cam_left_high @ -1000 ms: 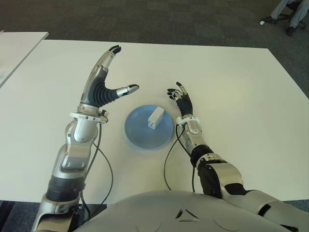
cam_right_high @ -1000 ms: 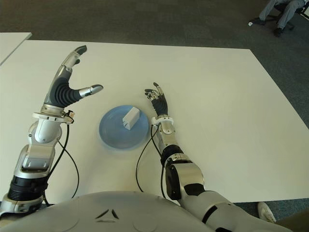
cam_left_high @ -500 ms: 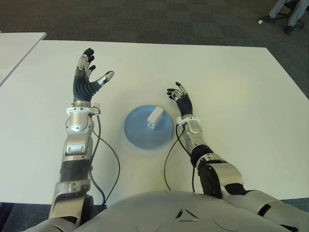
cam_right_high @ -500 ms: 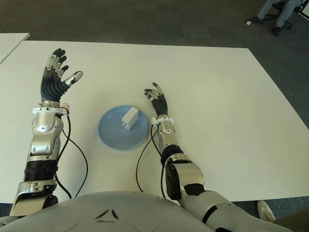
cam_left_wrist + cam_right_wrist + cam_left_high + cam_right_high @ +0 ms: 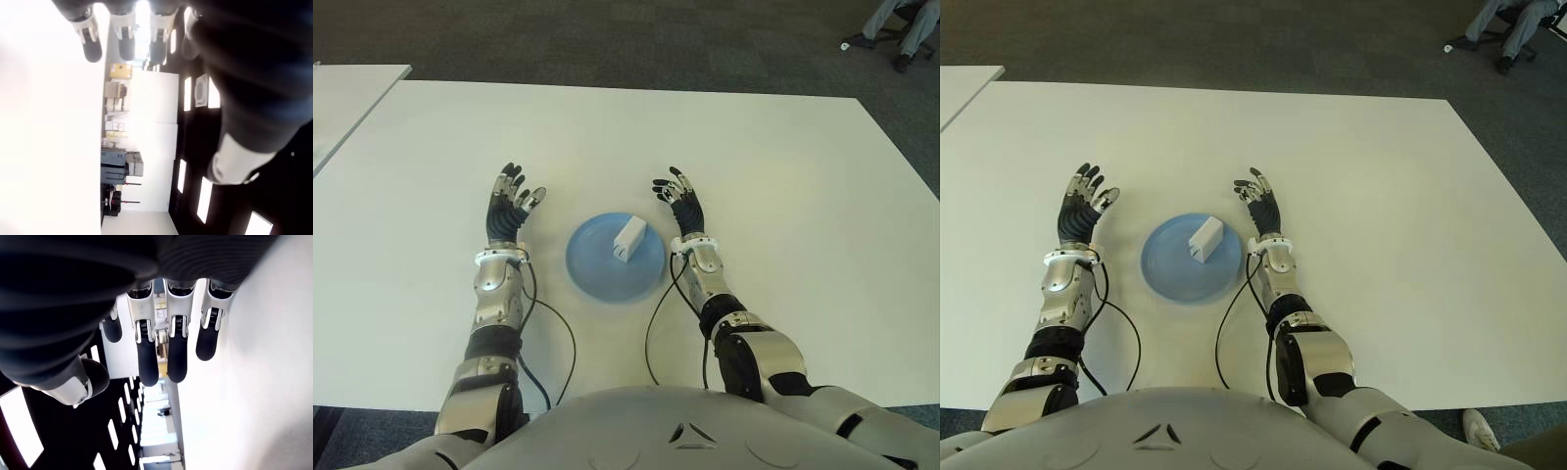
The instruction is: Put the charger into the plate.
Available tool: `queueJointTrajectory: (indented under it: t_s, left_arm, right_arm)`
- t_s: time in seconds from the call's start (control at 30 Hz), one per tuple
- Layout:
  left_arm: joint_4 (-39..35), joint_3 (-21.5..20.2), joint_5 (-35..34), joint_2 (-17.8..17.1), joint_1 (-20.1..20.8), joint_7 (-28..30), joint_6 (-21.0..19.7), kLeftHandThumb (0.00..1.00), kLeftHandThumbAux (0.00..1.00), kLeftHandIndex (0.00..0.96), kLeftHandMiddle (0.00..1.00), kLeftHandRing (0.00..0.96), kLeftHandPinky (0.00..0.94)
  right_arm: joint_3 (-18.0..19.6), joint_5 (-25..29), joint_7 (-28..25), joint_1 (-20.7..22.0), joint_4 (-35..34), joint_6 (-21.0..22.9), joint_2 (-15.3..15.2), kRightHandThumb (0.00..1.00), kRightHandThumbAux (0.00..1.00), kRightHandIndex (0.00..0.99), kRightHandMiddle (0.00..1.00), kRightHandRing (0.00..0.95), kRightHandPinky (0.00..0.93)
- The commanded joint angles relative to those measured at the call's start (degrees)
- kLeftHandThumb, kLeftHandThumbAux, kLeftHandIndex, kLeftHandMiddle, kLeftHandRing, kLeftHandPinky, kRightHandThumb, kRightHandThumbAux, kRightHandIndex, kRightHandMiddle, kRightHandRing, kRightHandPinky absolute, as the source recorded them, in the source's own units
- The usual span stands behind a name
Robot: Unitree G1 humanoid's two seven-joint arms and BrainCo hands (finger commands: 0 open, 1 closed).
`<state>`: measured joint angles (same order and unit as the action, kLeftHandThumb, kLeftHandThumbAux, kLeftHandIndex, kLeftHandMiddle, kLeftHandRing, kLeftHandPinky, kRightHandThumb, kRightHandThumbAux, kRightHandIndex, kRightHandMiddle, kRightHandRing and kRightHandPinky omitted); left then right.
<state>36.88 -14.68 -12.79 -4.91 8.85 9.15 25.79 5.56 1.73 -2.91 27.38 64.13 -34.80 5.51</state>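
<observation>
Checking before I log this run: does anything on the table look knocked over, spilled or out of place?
Nothing stands out. The charger lies inside the blue plate on the white table. The left robot hand and right robot hand show open and empty either side of it.

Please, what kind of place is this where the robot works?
Probably an office or a lab. The robot sits at a large white table on dark grey carpet, and the wheeled base of an office chair with a seated person's legs shows at the far right corner.
</observation>
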Motion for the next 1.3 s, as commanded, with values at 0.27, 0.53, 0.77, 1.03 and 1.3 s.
queueJointTrajectory:
  t_s: [0.27, 0.53, 0.77, 1.03, 1.3]
  left_arm:
    - [11.01, -1.6, -2.0, -0.02, 2.31, 4.1, 3.16, 0.0, 0.806, 0.056, 0.07, 0.051, 0.078]
    - [14.9, -2.07, -1.89, -0.01, 2.52, 4.42, 3.34, 0.0, 0.787, 0.055, 0.071, 0.052, 0.072]
    - [15.79, -1.41, -0.61, 0.93, 1.33, 3.17, 3.64, 0.0, 0.77, 0.048, 0.065, 0.044, 0.062]
    - [16.72, -0.02, 2.92, 0.83, 0.65, 0.48, 3.68, 0.0, 0.75, 0.031, 0.046, 0.029, 0.048]
    - [16.06, 2.74, 7.43, 0.99, -0.51, -3.39, 4.75, 0.0, 0.696, 0.015, 0.034, 0.021, 0.03]
  right_arm:
    - [0.3, 0.39, -0.43, -1.86, 0.8, 2.41, 0.25, 0.0, 0.531, 0.092, 0.327, 0.277, 0.204]
    - [0.22, 0.23, -0.33, -2.02, 0.51, 2.45, 0.2, 0.0, 0.532, 0.089, 0.325, 0.277, 0.195]
    - [0.13, 0.09, -0.06, -2.13, 0.2, 2.71, 0.2, 0.0, 0.533, 0.089, 0.312, 0.271, 0.192]
    - [-0.03, -0.19, 0.71, -2.29, -0.08, 2.54, 0.3, 0.0, 0.527, 0.101, 0.272, 0.244, 0.185]
    - [-0.05, -0.26, 1.29, -2.42, -0.43, 2.85, 0.36, 0.0, 0.529, 0.113, 0.224, 0.203, 0.175]
